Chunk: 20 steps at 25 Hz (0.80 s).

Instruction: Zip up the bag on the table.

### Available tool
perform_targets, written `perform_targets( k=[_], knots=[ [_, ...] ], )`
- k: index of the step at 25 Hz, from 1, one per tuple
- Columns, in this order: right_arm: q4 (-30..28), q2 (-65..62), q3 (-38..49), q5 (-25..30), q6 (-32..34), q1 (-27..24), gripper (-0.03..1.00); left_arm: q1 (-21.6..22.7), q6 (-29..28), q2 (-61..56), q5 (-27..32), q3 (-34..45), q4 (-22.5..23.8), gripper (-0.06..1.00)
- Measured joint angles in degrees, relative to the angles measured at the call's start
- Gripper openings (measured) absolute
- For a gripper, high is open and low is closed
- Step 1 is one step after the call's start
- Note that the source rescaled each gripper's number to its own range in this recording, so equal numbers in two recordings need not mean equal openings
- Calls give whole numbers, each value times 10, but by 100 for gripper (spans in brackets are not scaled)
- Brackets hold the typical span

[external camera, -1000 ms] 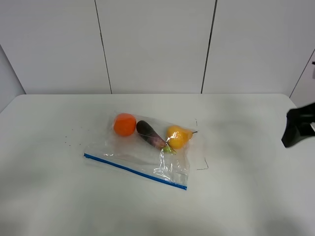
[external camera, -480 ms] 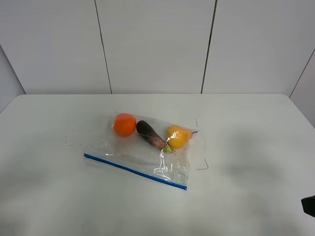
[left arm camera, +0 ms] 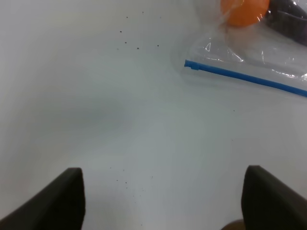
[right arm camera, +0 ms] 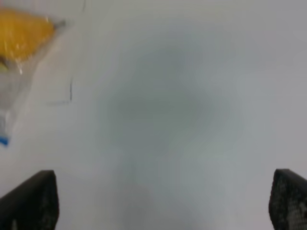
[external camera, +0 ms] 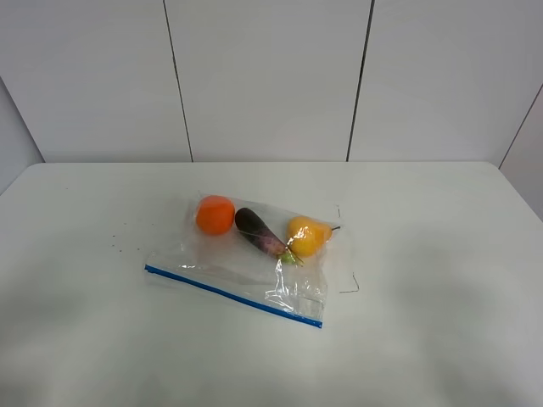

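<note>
The clear crinkly bag (external camera: 254, 263) lies flat in the middle of the white table (external camera: 424, 322), with an orange (external camera: 215, 214), a purple eggplant (external camera: 259, 232) and a yellow pear (external camera: 307, 235) inside. Its blue zip strip (external camera: 233, 294) runs along the near edge. Neither arm shows in the exterior high view. My left gripper (left arm camera: 163, 201) is open over bare table, away from the strip's end (left arm camera: 192, 64). My right gripper (right arm camera: 158, 201) is open over bare table, with the pear (right arm camera: 24, 28) and a bag corner (right arm camera: 5, 129) at the edge of its view.
A thin pen-marked outline (external camera: 352, 284) shows on the table beside the bag. Small dark specks (external camera: 119, 246) dot the surface to the left. A panelled white wall (external camera: 271, 76) stands behind the table's far edge.
The right arm, visible at the right edge a second ago, dropped toward the lower right corner and has now left the exterior view. The bag has not moved.
</note>
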Motion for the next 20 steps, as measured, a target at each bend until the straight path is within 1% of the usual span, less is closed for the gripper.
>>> perform_targets(
  k=[3,20],
  knots=[
    [-14,-39,0,0,18,0,97,0,0,0,0,0,0,97],
    [-18,-39,1,0,22,7,97,0,0,0,0,0,0,97]
  ],
)
